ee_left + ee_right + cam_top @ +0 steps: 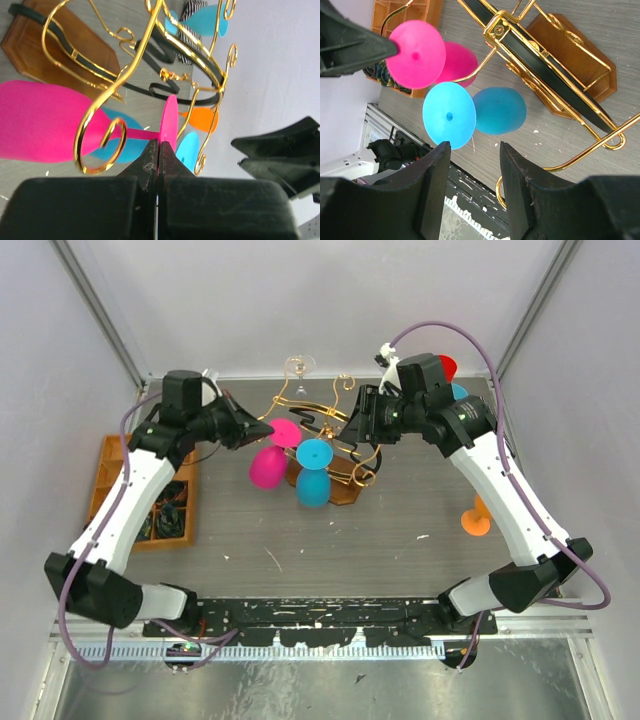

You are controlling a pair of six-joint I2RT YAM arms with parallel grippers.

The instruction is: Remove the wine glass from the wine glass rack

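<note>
Top view, rack: the wine glass rack [335, 445] stood mid-table between the two arms.
Top view, glass: the pink wine glass [266, 468] hung bowl-down off the rack's left side, a blue wine glass [312, 485] just beside it.
Top view, arms: the left gripper [262, 428] was at the pink foot; the right gripper [352, 425] was against the rack's right side.
Left wrist, pincer: the left gripper [158, 146] was pressed together, its tips at the rim of the pink foot. The rim was nipped between them.
Left wrist, glass: its stem passed through a gold scroll, the bowl [40, 122] below.
Right wrist, pincer: the right gripper [475, 150] stood part spread and held nothing, the blue foot [449, 116] just past it.
Handling: it was probably light, stiff plastic with a smooth, slippery surface.
Hold: the stem near the foot looked safest, the thin rim being easy to lose; the glass likely had to slide out along the wire.
</note>
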